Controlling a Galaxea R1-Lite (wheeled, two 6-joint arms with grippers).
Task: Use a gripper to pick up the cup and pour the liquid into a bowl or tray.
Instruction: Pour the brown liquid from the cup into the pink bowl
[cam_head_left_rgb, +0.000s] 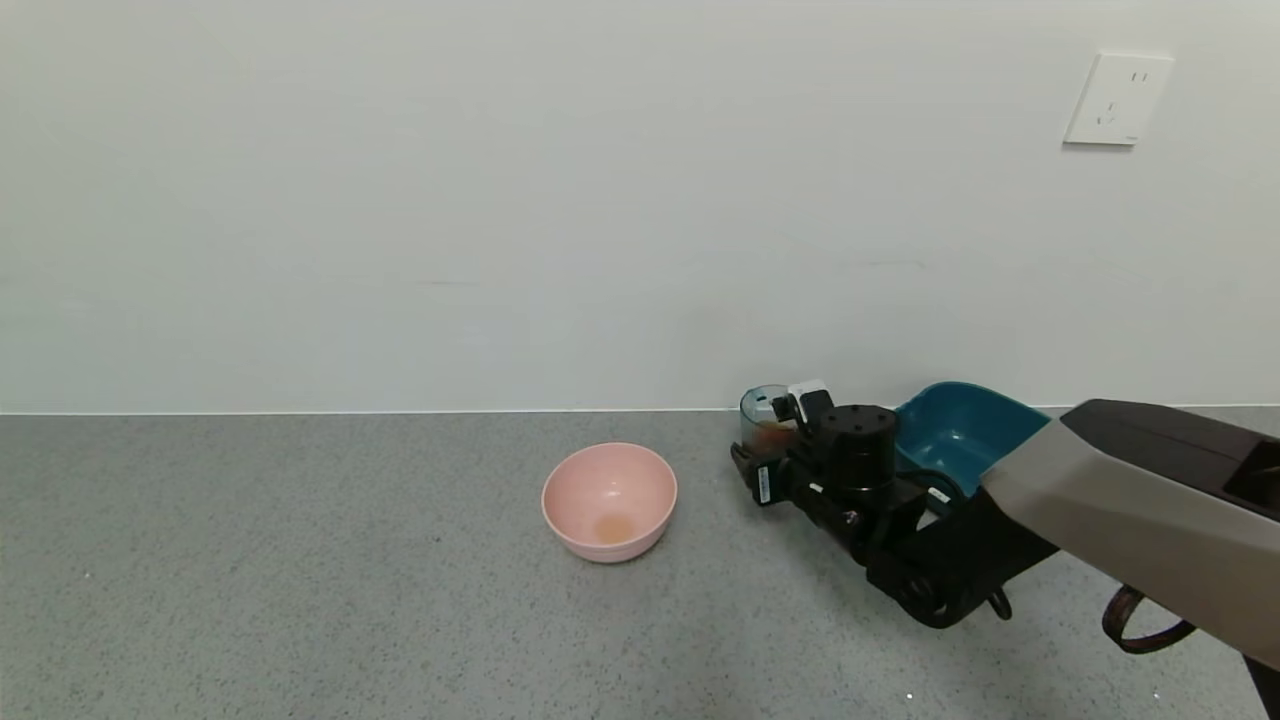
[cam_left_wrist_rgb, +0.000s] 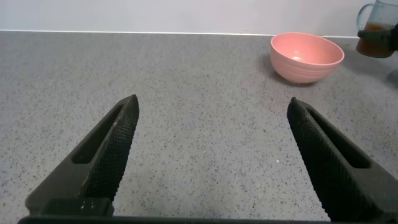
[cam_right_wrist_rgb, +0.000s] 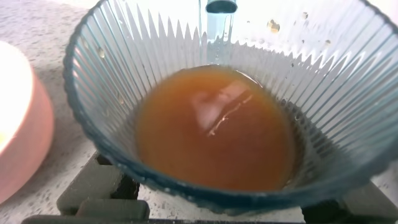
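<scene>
The ribbed pale teal cup is held up off the counter close to the back wall, right of the pink bowl. My right gripper is round the cup's lower part and looks shut on it. In the right wrist view the cup fills the picture, upright, with orange-brown liquid in its bottom; the fingers show beside its base. The bowl holds a faint orange trace. My left gripper is open and empty over bare counter; from there the bowl and the cup show far off.
A dark teal tub stands right behind my right wrist, against the wall. The grey speckled counter stretches left and in front of the bowl. The white wall bounds the back edge.
</scene>
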